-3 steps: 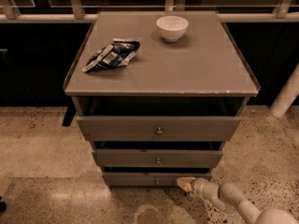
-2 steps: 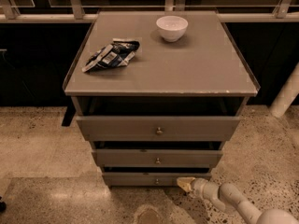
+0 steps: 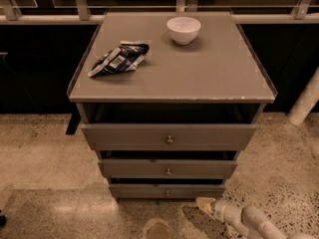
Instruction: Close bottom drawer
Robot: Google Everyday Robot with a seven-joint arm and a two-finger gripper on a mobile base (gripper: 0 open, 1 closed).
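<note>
The bottom drawer (image 3: 149, 190) is the lowest and shallowest of three grey-brown drawer fronts, with a small round metal knob (image 3: 167, 193). It sits a little further back than the two drawers above it. My gripper (image 3: 204, 204) is low at the lower right, just in front of and below the bottom drawer's right end, on a white arm (image 3: 249, 220) coming in from the bottom right corner. It holds nothing that I can see.
The middle drawer (image 3: 168, 169) and the top drawer (image 3: 169, 137) stick out further. On the cabinet top (image 3: 214, 73) lie a white bowl (image 3: 183, 30) and a crumpled chip bag (image 3: 118, 59). A white post (image 3: 305, 101) stands at the right. Speckled floor lies in front.
</note>
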